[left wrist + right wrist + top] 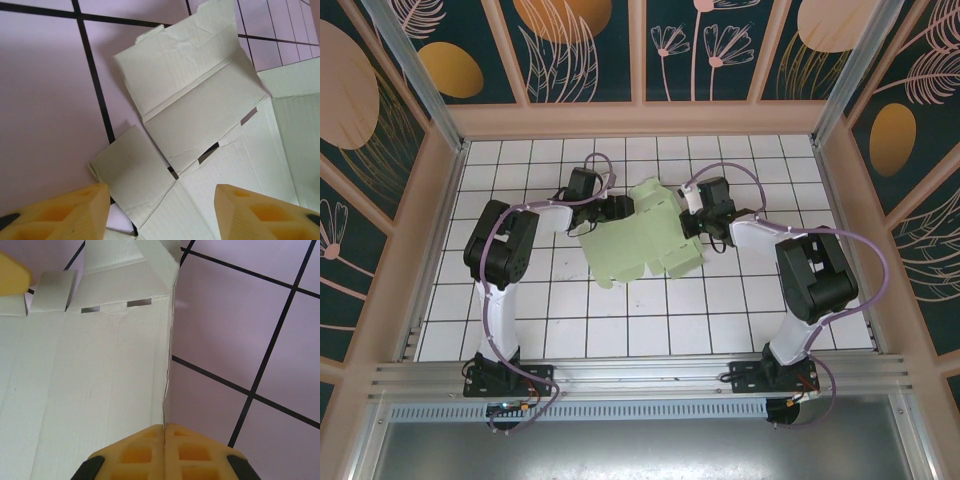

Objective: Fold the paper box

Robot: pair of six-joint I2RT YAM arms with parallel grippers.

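One edge of the paper box (pixel 640 238) sat clamped in the right gripper (pixel 165 428) while the left gripper (pixel 161 190) hung wide open.

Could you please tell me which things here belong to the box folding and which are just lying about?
Job: paper box; left gripper, open above it; right gripper, shut on its edge.
Just there: tiled table; patterned walls; metal rail.
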